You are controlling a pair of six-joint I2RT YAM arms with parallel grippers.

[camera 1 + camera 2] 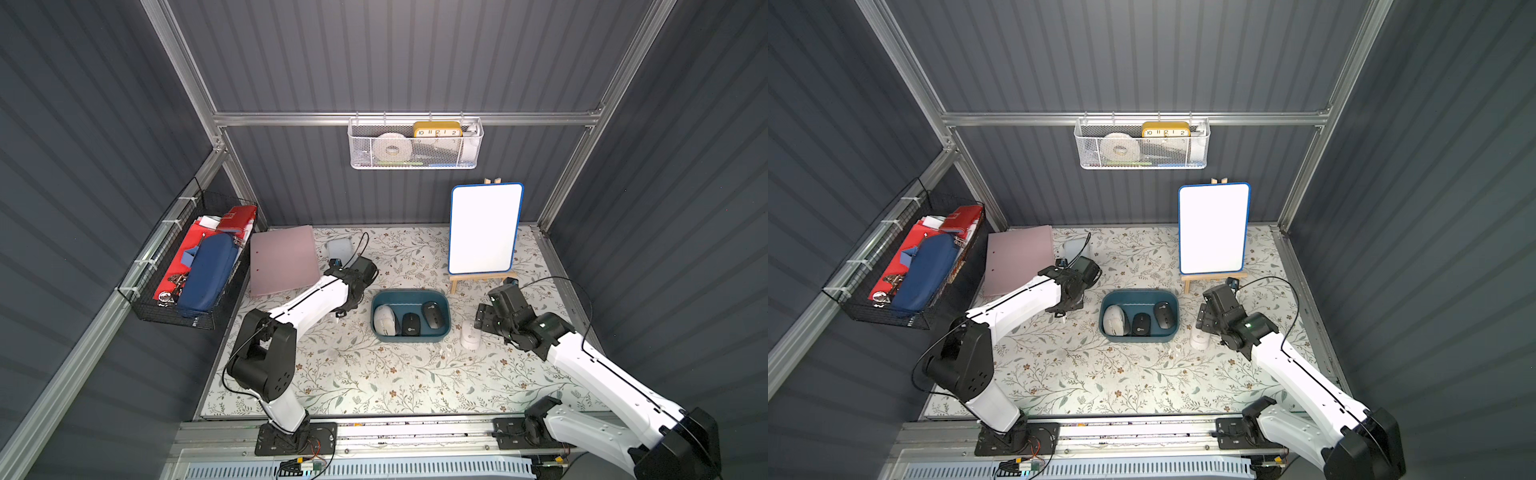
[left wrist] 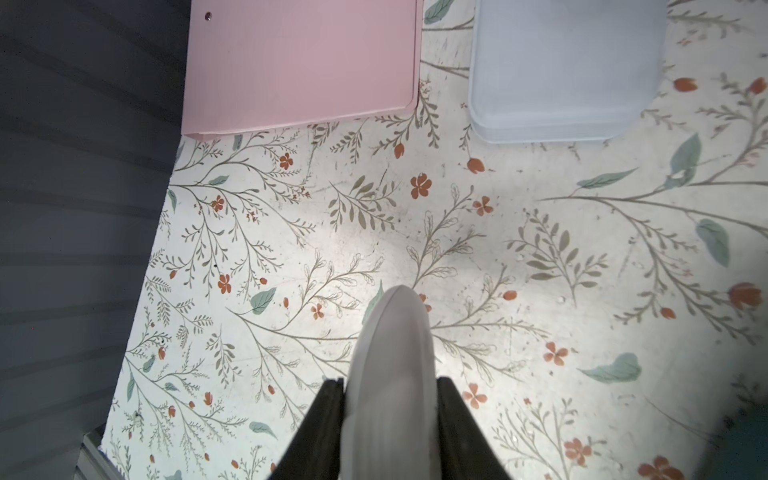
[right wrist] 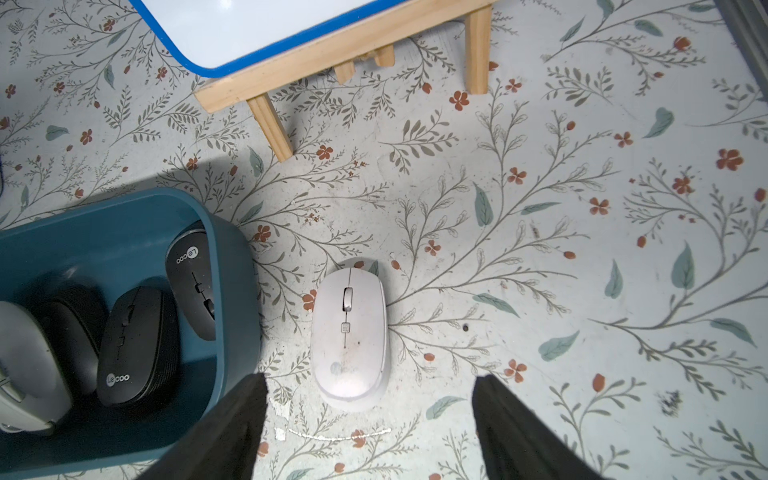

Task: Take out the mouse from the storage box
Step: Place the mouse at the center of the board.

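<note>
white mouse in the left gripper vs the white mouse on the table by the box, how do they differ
The held mouse is clamped on edge in the left gripper; the tabletop mouse lies flat, wheel up, untouched by the open right gripper. Both are white and outside the storage box.

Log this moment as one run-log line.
left gripper: shut on white mouse | right gripper: open, by second white mouse beside storage box | box holds mice

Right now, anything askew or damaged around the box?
Minor only: the table cover is scuffed and chipped beside the white mouse by the storage box; that mouse carries a brownish smudge. Nothing spilled.
</note>
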